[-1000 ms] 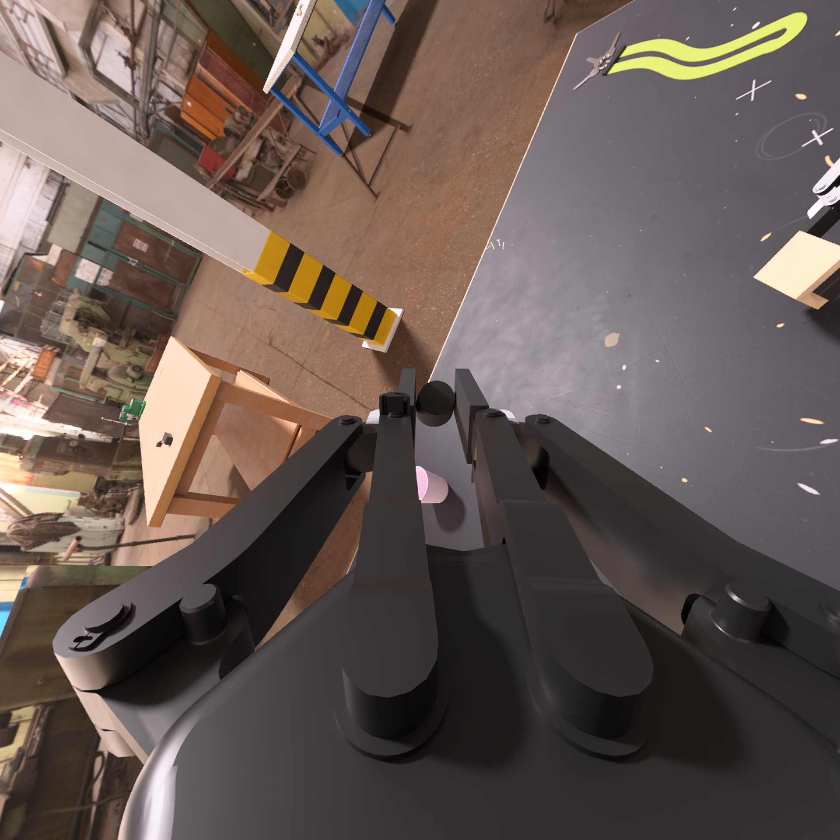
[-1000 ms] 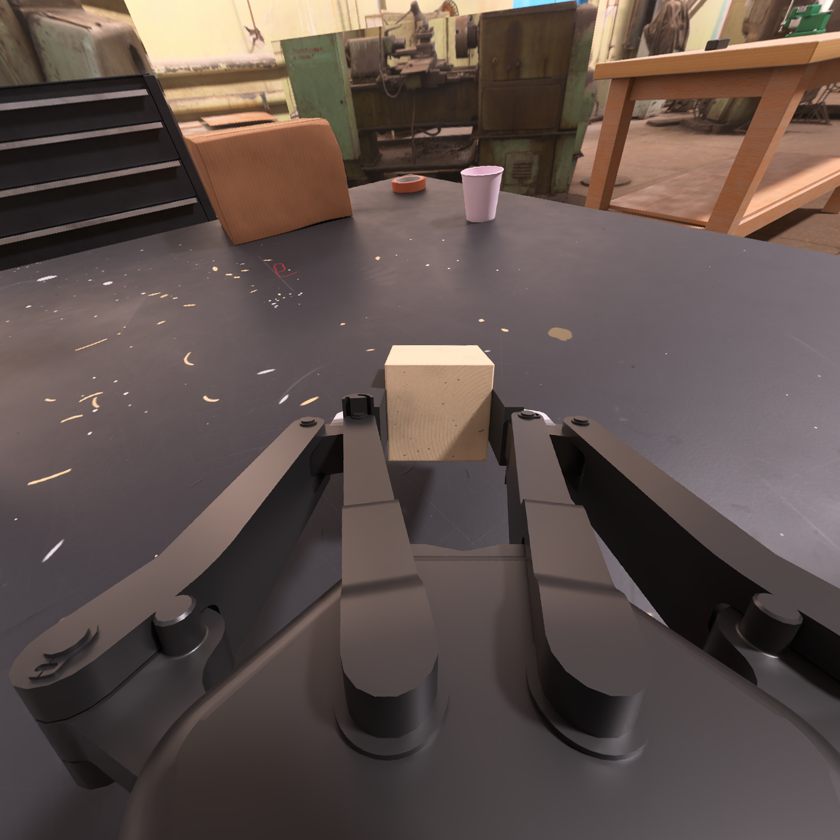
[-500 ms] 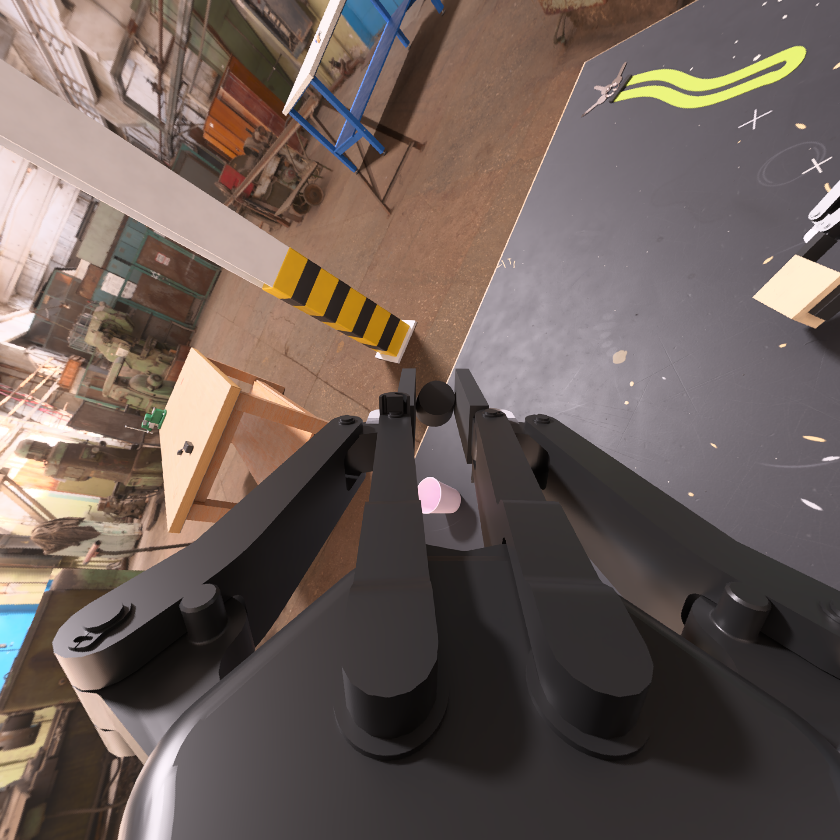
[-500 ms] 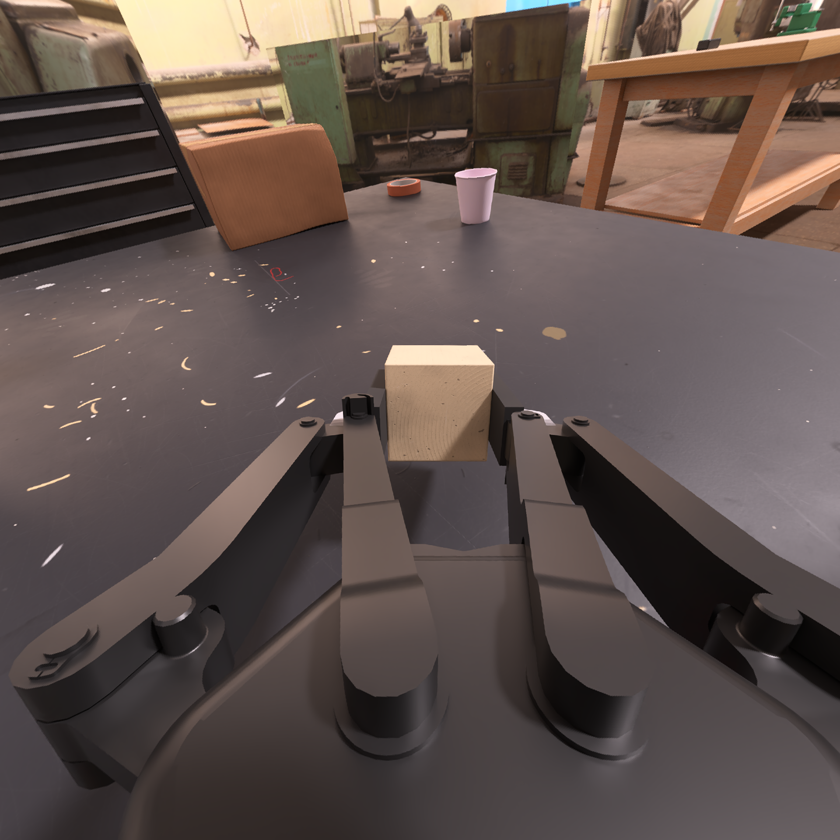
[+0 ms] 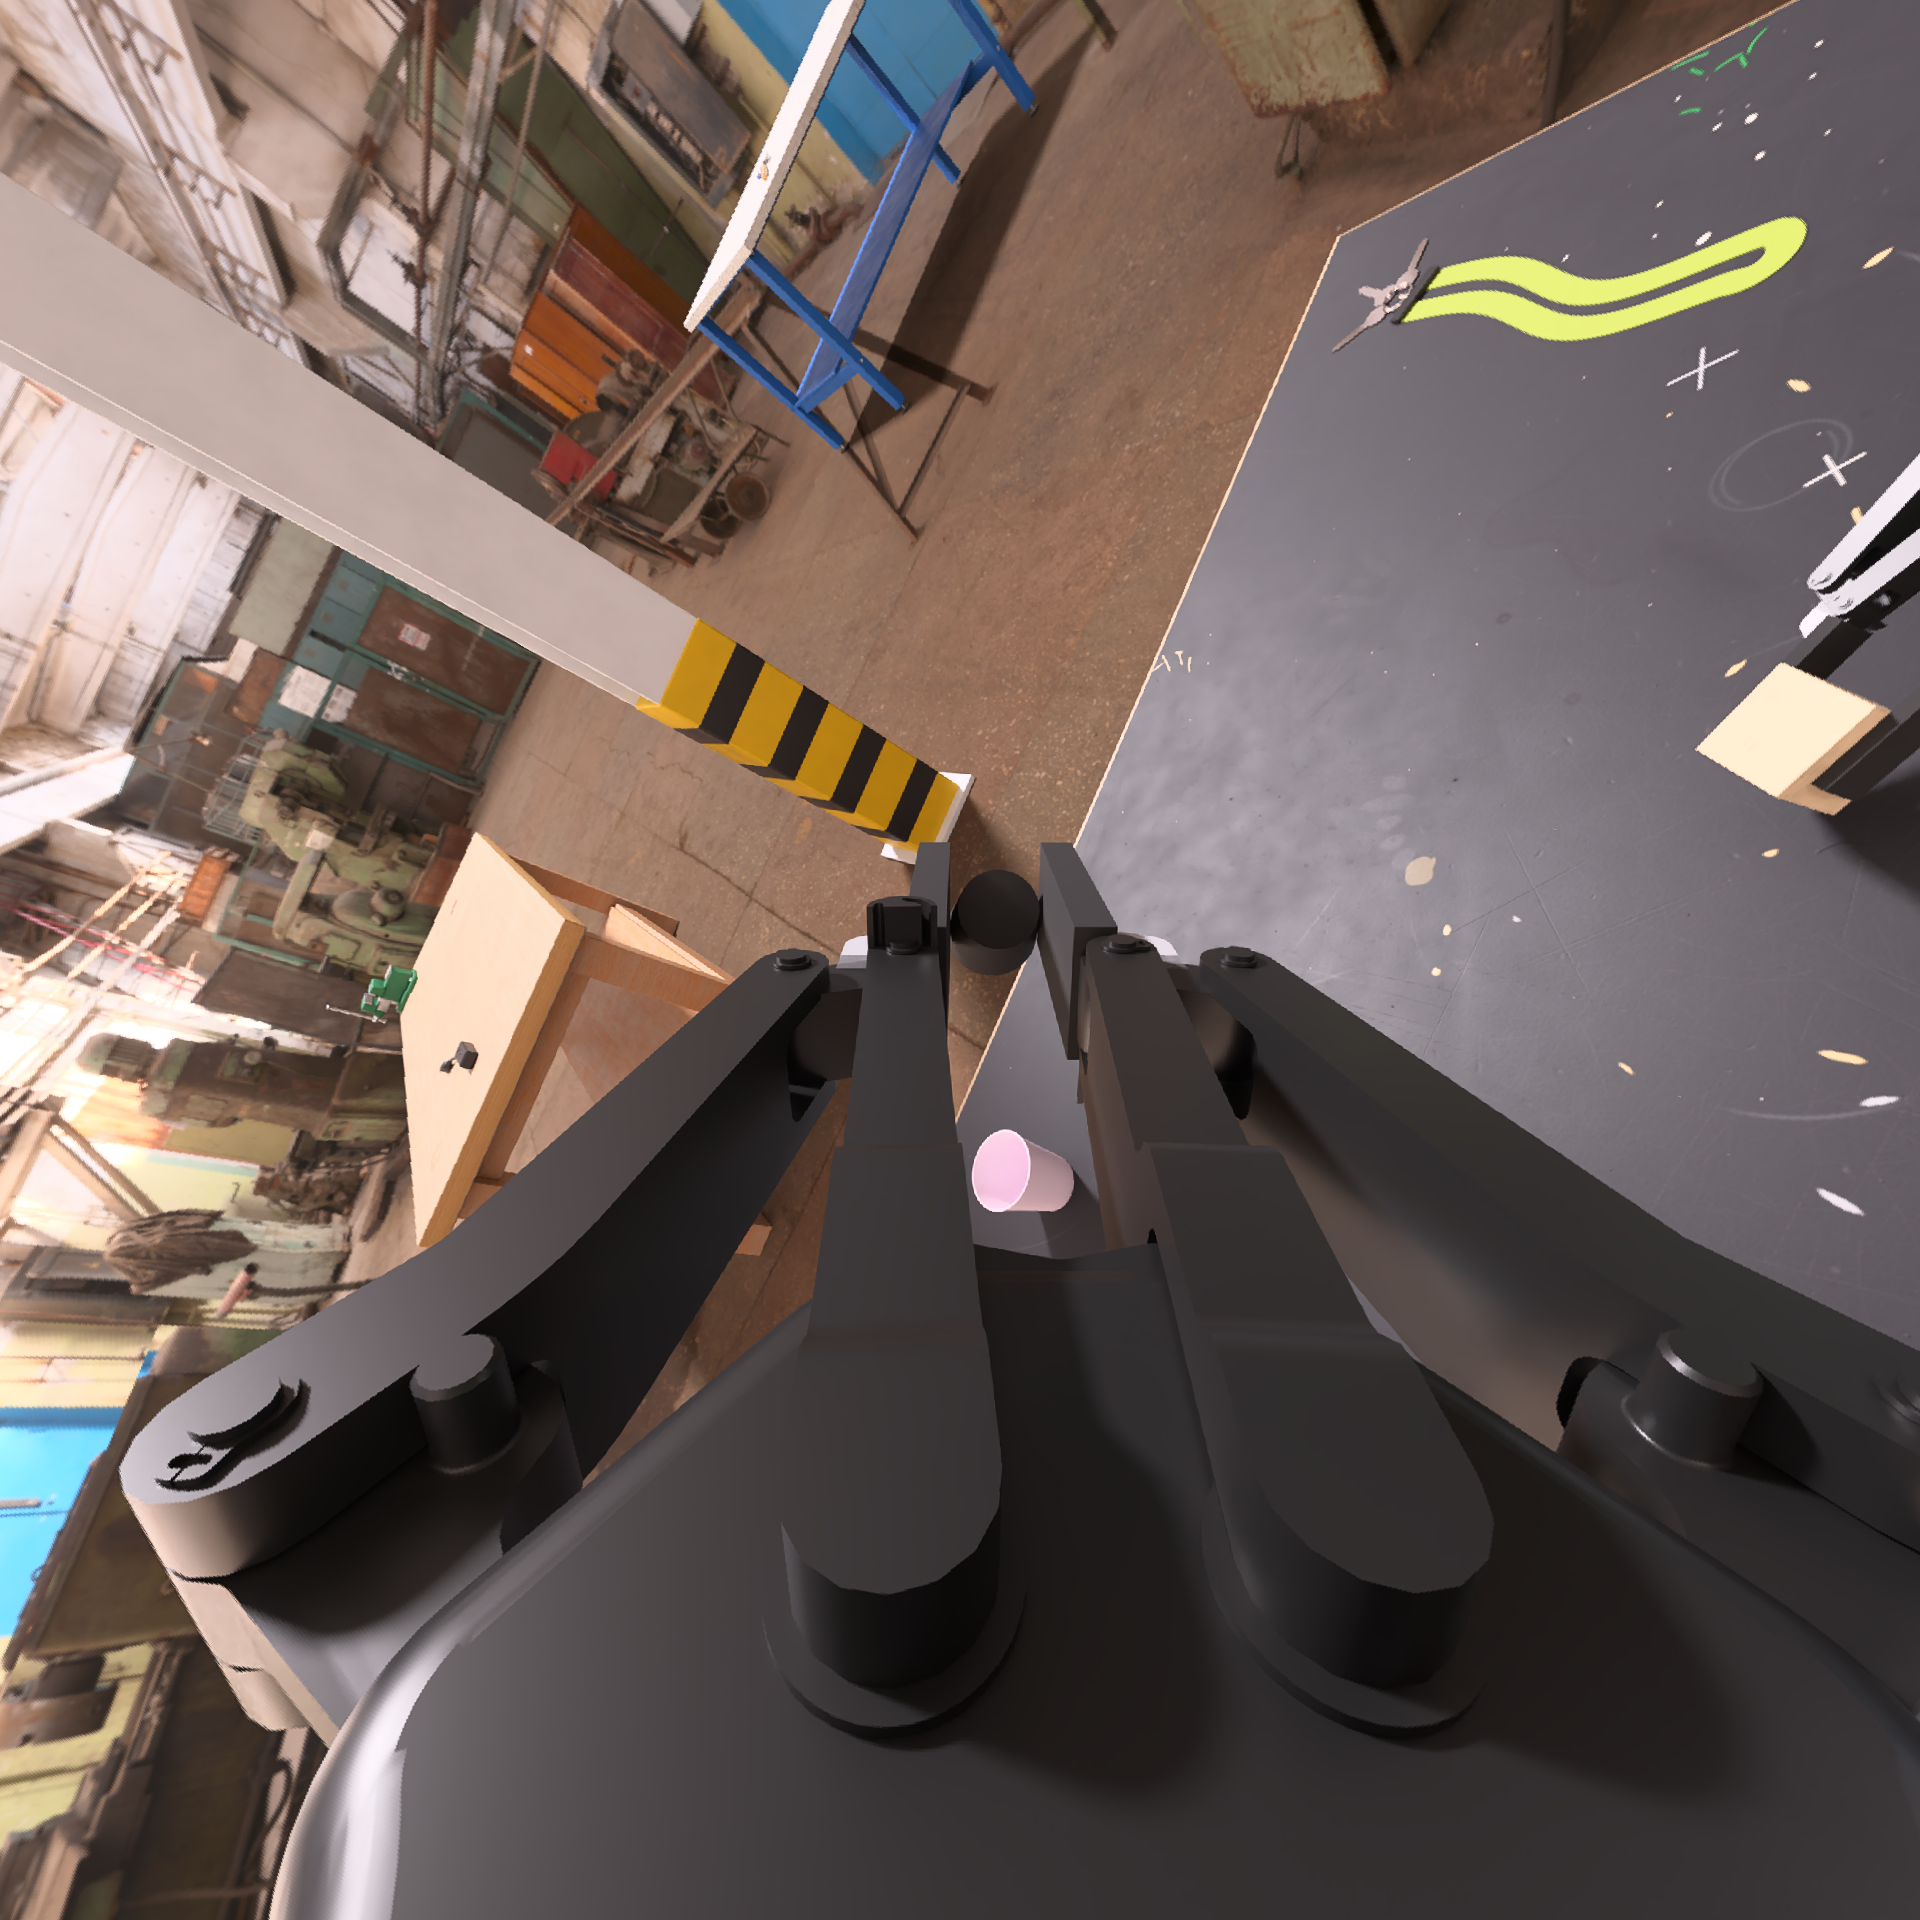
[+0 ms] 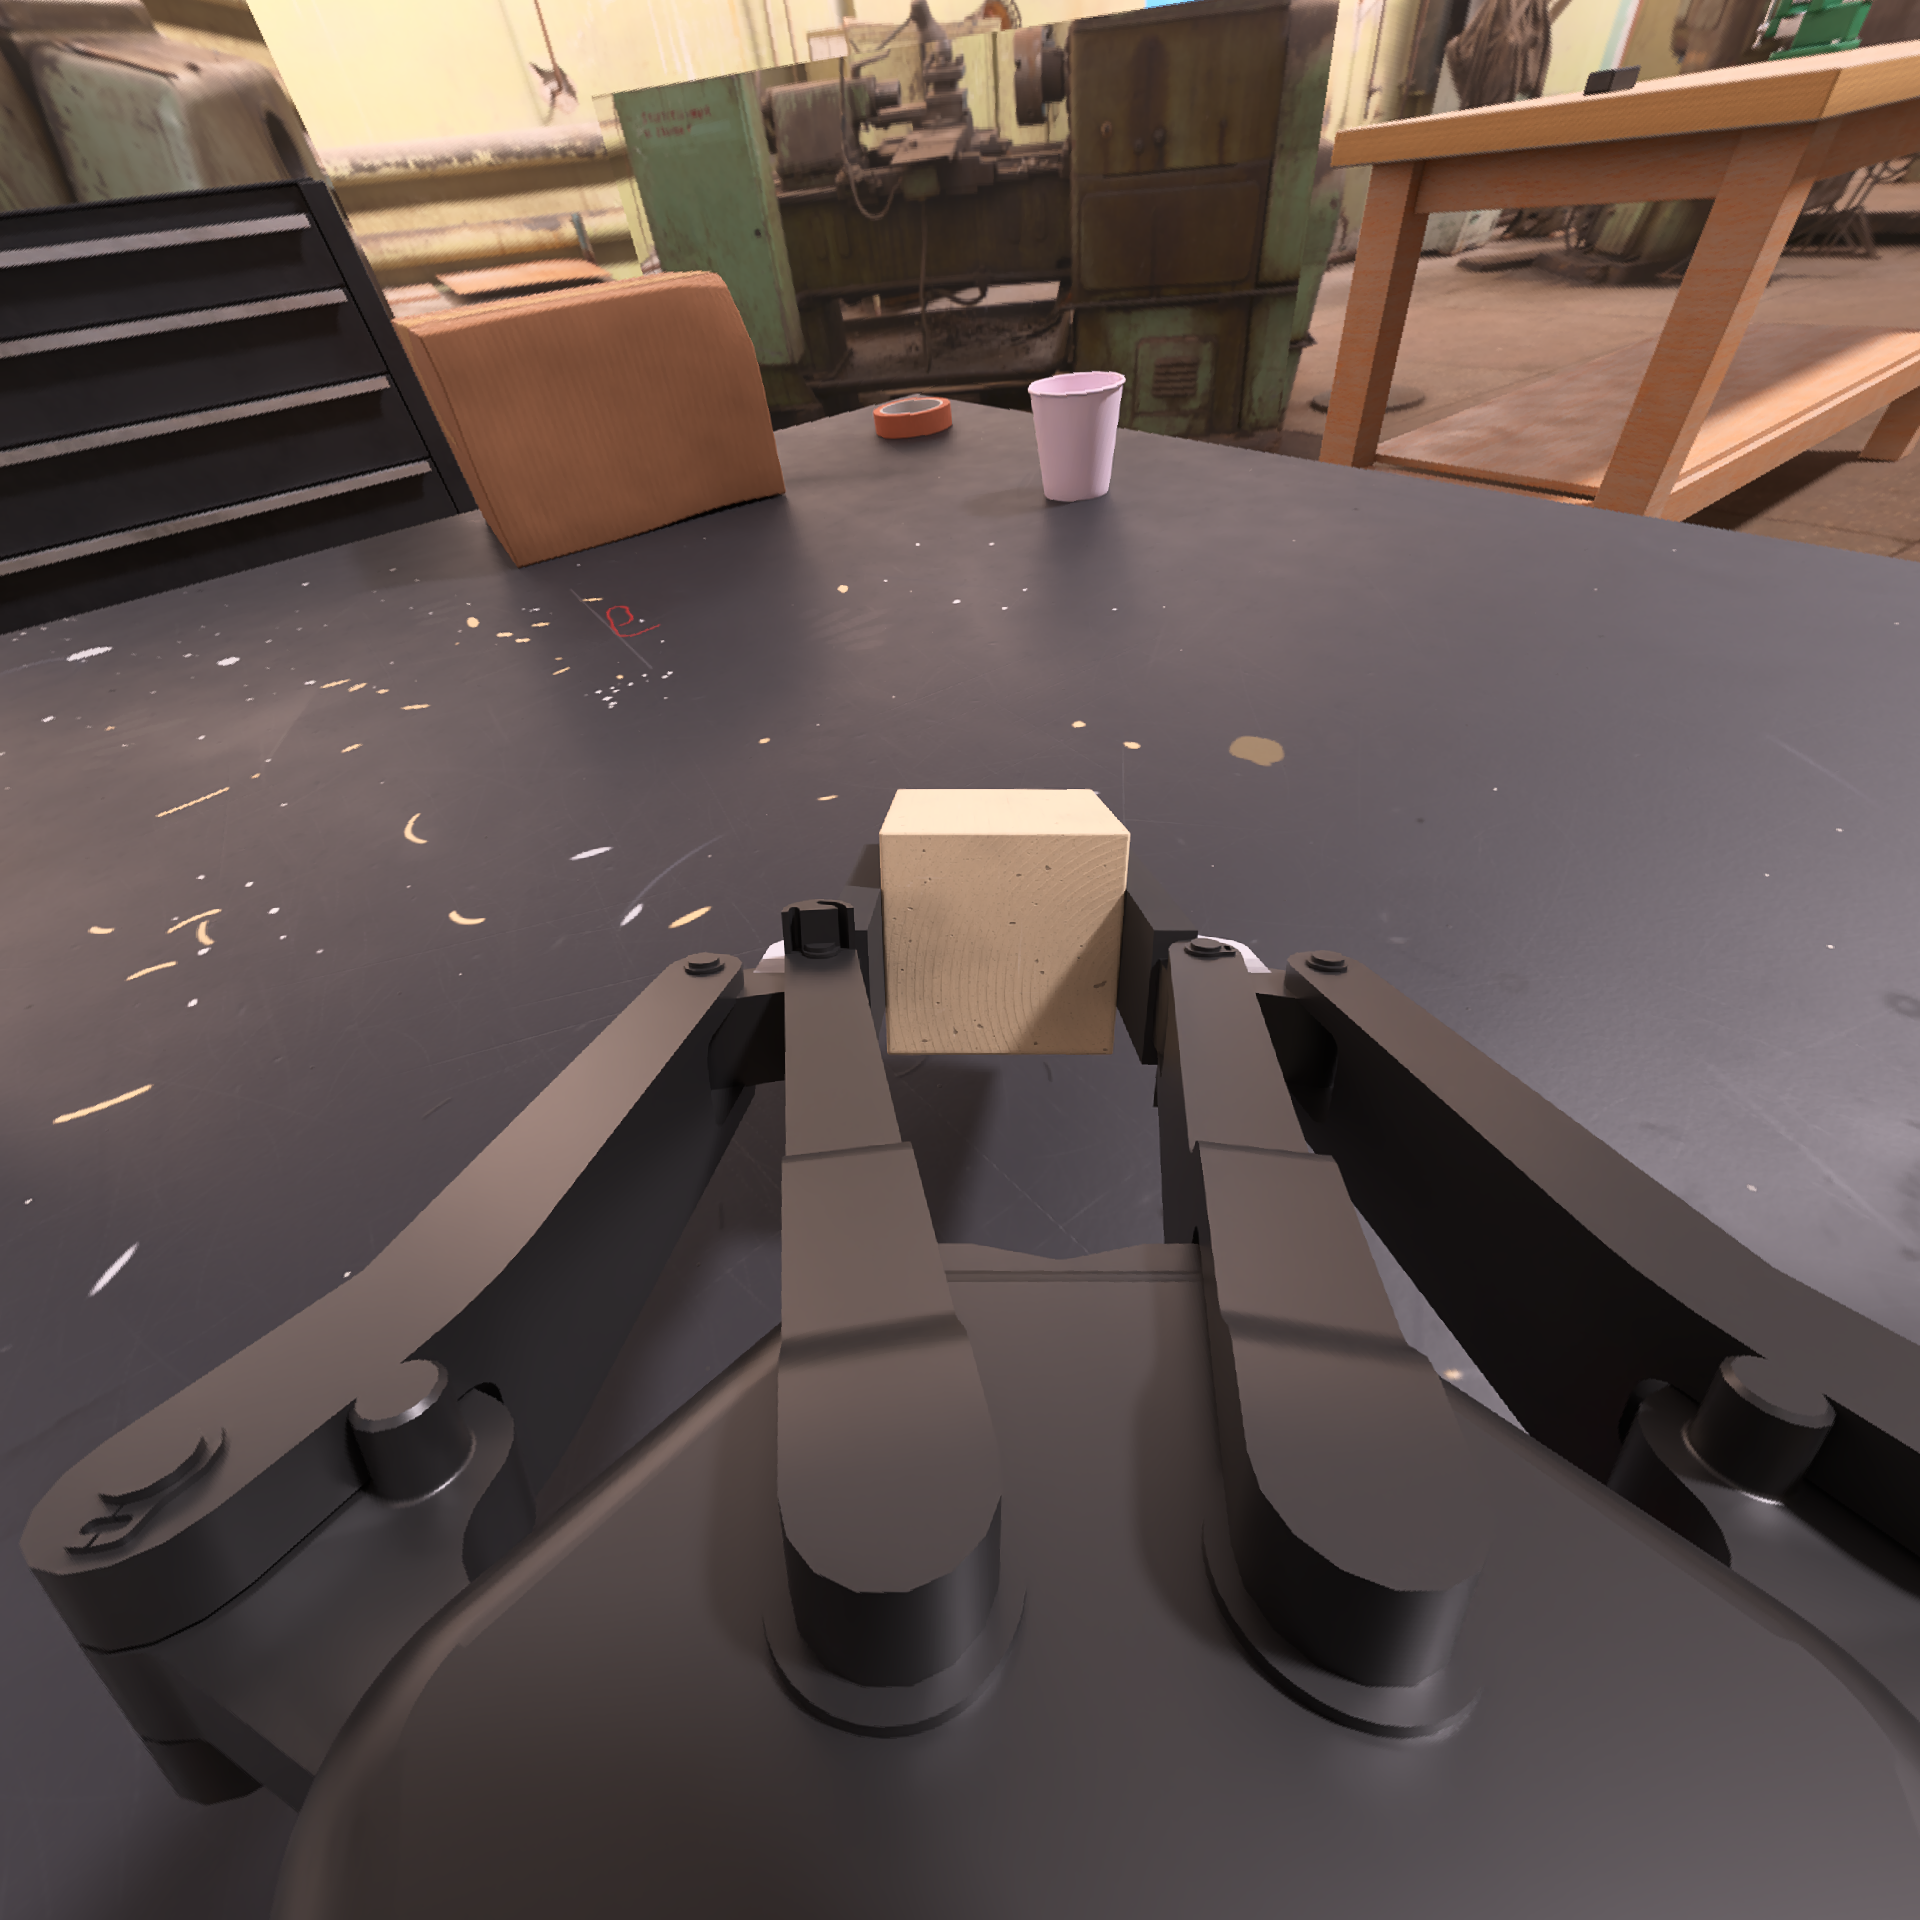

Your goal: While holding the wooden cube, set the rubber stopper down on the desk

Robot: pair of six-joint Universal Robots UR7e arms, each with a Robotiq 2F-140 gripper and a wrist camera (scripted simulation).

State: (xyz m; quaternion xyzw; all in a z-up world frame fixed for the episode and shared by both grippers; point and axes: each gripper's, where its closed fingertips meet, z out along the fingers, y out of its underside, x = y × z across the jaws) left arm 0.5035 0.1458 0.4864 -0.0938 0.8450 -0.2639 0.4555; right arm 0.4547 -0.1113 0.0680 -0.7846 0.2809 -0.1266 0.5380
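Lowering advised: left hand [image 5: 994, 906] clamping small black rubber stopper [image 5: 995, 921] near dark bench [image 5: 1507, 727] edge, release inboard; right hand [image 6: 1003, 925] gripping pale wooden cube [image 6: 1000, 925].

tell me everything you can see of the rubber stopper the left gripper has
The small black rubber stopper looks matte and rounded, with a flat end face turned toward the camera and a short body behind it. It is pinched between the two dark fingertips of the left gripper, touching nothing else. It hangs in the air near the edge of the dark grey desk, not yet set down. Its far side is hidden.
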